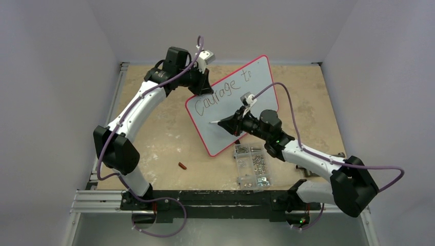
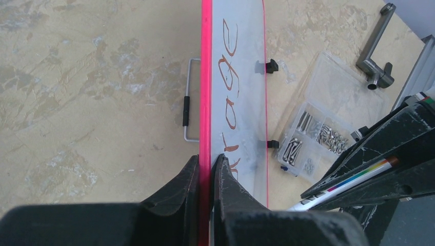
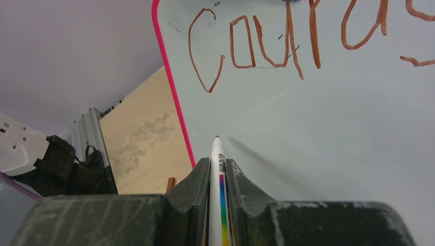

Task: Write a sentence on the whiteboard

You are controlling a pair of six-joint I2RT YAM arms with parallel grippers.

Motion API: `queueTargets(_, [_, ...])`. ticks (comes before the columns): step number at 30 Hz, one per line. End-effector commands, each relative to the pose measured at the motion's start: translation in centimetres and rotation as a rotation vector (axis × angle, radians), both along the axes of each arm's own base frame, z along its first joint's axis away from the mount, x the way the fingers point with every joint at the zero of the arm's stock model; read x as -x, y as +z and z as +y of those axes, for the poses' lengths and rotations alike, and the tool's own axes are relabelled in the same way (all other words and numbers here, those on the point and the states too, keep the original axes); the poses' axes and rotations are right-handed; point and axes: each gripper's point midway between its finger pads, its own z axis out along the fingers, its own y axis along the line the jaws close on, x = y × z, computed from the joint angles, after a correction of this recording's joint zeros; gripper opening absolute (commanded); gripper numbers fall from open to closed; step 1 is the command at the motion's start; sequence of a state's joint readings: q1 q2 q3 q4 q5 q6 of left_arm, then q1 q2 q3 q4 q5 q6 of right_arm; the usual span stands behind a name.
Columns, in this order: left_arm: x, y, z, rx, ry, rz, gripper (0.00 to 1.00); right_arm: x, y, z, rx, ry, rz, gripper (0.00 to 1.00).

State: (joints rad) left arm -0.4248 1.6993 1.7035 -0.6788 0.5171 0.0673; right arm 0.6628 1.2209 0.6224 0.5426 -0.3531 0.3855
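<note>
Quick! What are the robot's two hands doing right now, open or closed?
Left gripper: closed on the rim of the whiteboard.
Right gripper: closed on the marker.

The whiteboard point(image 1: 218, 138), white with rounded corners and a thin red-pink rim, is raised at a tilt, and the sentence point(image 1: 224, 88) is handwritten along its upper part as "Courage to".
</note>
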Motion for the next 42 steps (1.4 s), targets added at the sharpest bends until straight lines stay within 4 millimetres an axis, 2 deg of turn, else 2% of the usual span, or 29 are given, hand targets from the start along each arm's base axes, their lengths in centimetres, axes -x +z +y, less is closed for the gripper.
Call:
queueTargets(1, [-0.7, -3.7, 2.4, -0.146, 0.069, 0.034, 0.0, -1.0, 2.8, 0.7, -0.056, -0.019, -0.081, 0.0])
queueTargets(10, [-0.7, -3.7, 2.4, -0.142, 0.072, 0.04, 0.0, -2.0, 2.2, 1.0, -0.044, -0.042, -0.076, 0.0])
queueTargets(28, [-0.9, -3.9, 2.3, -0.137, 0.073, 0.047, 0.0, -2.1, -1.4, 2.3, 0.024, -0.02, -0.002, 0.0])
queueTargets(34, [-0.9, -4.0, 2.3, -0.138, 0.074, 0.048, 0.0, -1.9, -3.1, 1.5, 0.067, -0.05, 0.023, 0.0])
queueTargets(42, [-1.0, -3.9, 2.4, -0.138, 0.078, 0.048, 0.0, -2.4, -4.4, -0.6, 0.143, -0.146, 0.028, 0.0])
